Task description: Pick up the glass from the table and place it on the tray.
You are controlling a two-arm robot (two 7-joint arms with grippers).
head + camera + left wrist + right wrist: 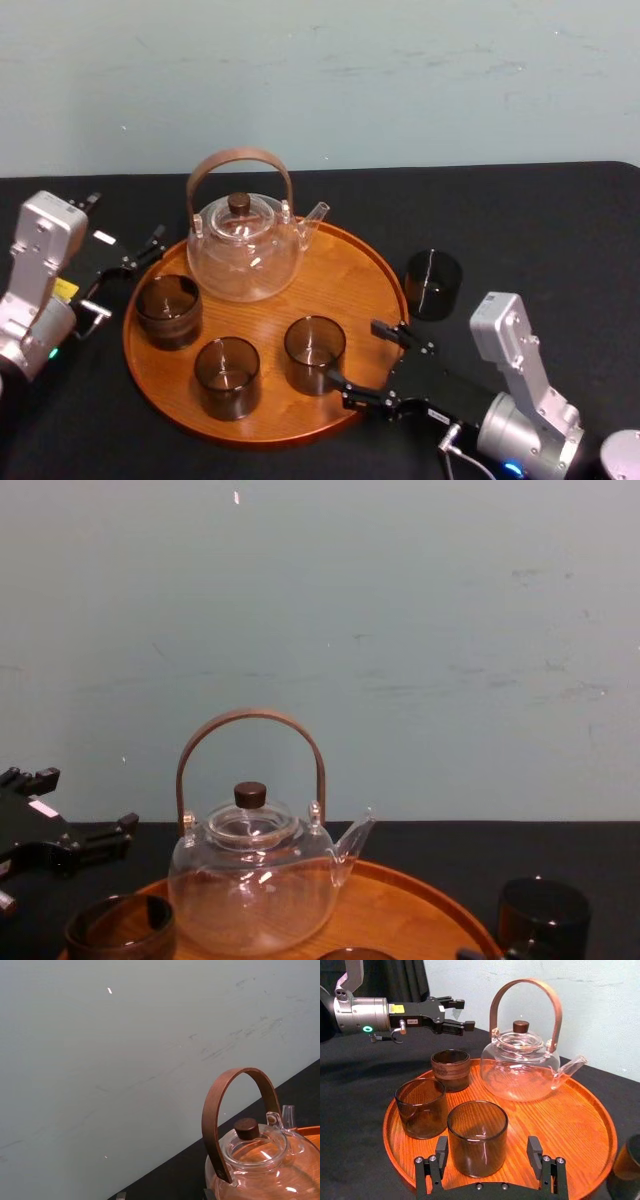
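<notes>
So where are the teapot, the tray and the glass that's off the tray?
teapot (pixel 243 262), head view, its clear belly.
tray (pixel 355 285), head view, bare wood inside its rim.
glass (pixel 433 285), head view, its dark side wall.

head view looking down, chest view low, level, both sharing tray

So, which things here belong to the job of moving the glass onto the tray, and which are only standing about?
In the job:
glass, on the table right of the tray
right gripper, open, at the tray's near right edge

Only standing about:
teapot, on the tray
three glasses, on the tray
left gripper, open, by the tray's left edge
</notes>
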